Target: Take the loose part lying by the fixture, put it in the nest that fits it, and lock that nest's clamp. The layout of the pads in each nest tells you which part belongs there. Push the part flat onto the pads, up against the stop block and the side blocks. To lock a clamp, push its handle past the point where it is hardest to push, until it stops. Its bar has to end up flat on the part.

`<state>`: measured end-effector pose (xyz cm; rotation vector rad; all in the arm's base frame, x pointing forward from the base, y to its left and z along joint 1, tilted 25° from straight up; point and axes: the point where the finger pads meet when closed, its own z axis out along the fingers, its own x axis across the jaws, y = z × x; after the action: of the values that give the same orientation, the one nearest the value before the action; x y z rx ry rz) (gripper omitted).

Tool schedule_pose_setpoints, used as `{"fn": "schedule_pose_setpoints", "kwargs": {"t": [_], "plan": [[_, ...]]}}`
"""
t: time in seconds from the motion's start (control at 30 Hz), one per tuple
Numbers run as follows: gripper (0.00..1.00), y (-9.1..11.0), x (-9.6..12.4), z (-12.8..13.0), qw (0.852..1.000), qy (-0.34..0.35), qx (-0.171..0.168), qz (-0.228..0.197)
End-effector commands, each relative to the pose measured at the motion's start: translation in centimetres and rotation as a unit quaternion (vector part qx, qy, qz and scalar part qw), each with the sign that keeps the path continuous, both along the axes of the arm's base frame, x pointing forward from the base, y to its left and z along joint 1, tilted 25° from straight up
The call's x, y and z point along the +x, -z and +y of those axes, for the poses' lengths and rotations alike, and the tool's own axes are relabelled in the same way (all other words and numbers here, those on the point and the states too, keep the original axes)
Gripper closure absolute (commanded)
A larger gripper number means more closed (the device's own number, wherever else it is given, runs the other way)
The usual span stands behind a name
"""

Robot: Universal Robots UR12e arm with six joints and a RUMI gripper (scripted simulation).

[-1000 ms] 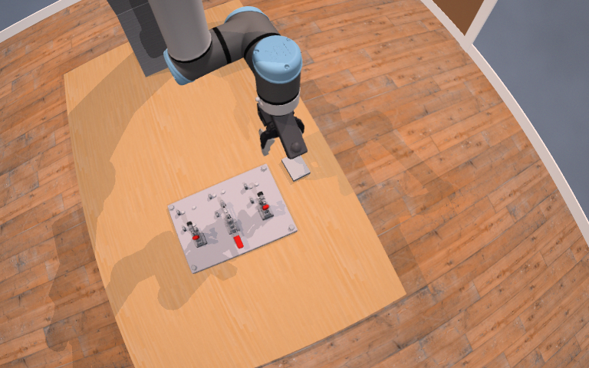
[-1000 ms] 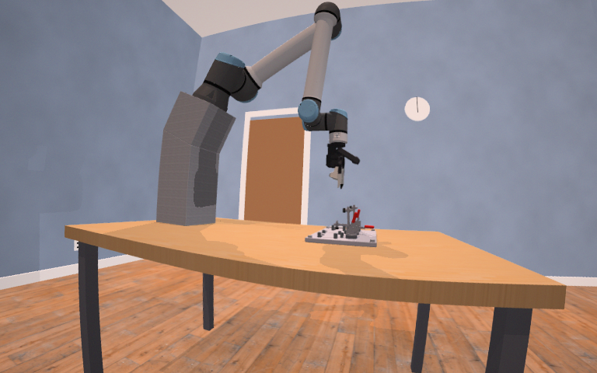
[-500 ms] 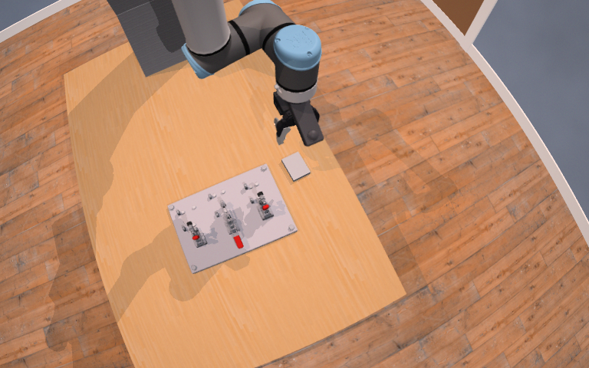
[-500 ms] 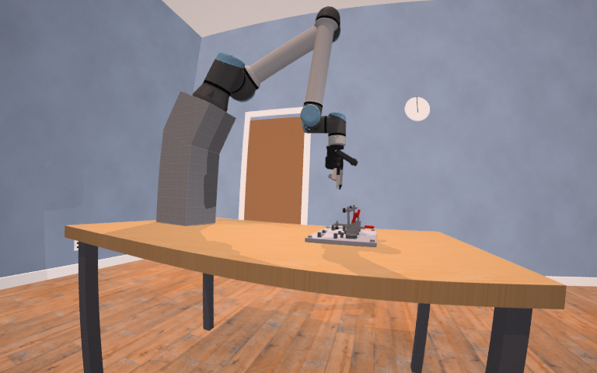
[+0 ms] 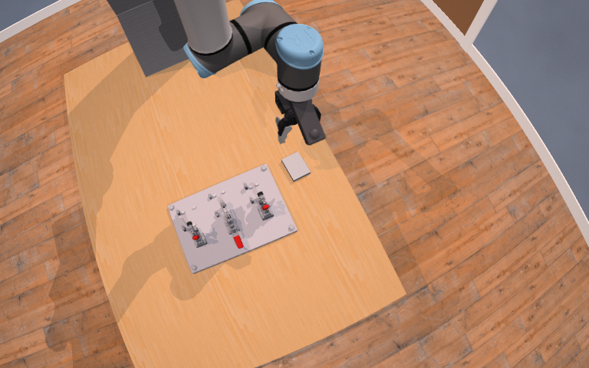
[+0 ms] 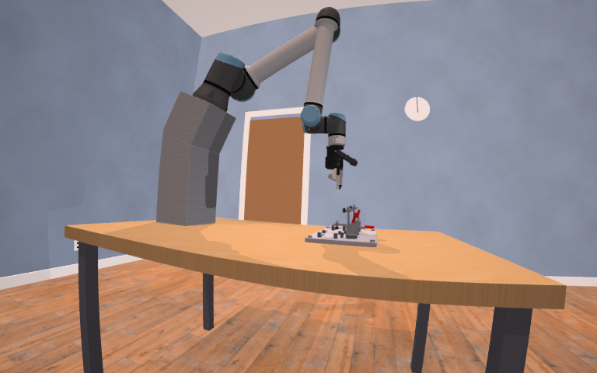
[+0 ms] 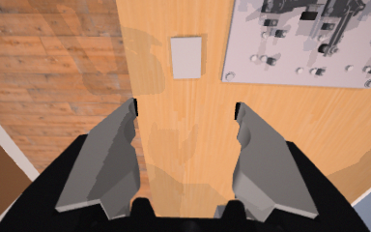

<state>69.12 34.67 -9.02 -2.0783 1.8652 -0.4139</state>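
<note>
The loose part, a flat grey rectangular plate (image 5: 295, 165) (image 7: 185, 57), lies on the table just off the fixture's far right corner. The grey fixture plate (image 5: 278, 208) (image 6: 317, 238) (image 7: 290, 53) carries three nests with pads and three toggle clamps with red handles. The middle clamp's handle (image 5: 238, 241) lies flat toward the front; the left clamp (image 5: 199, 234) and the right clamp (image 5: 261, 207) stand raised. My gripper (image 5: 285, 126) (image 6: 336, 181) (image 7: 186, 101) is open and empty. It hangs high above the table, a little behind the loose plate.
The wooden table (image 5: 152, 142) (image 6: 246, 259) has its right edge close to the loose plate. The robot's grey base pedestal (image 5: 143, 34) (image 6: 189, 171) stands at the table's back.
</note>
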Motion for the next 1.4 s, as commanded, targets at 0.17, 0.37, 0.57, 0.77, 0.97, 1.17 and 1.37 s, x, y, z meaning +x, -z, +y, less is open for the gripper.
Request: {"fn": "schedule_pose_setpoints", "kwargs": {"t": [0.17,0.37,0.57,0.77,0.97,1.17,1.37], "plan": [[0.41,-0.06,0.01,0.03,1.0,0.0,0.0,0.0],[0.41,-0.06,0.01,0.03,0.999,-0.03,-0.013,-0.002],[0.41,-0.06,0.02,0.03,0.999,-0.032,-0.015,-0.002],[0.41,-0.06,0.02,0.03,0.999,-0.032,-0.015,-0.002],[0.41,-0.07,0.03,0.04,0.999,-0.032,-0.015,-0.002],[0.41,-0.08,0.05,0.05,0.999,-0.032,-0.015,-0.002],[0.41,-0.08,0.05,0.05,0.999,-0.032,-0.015,-0.002]]}}
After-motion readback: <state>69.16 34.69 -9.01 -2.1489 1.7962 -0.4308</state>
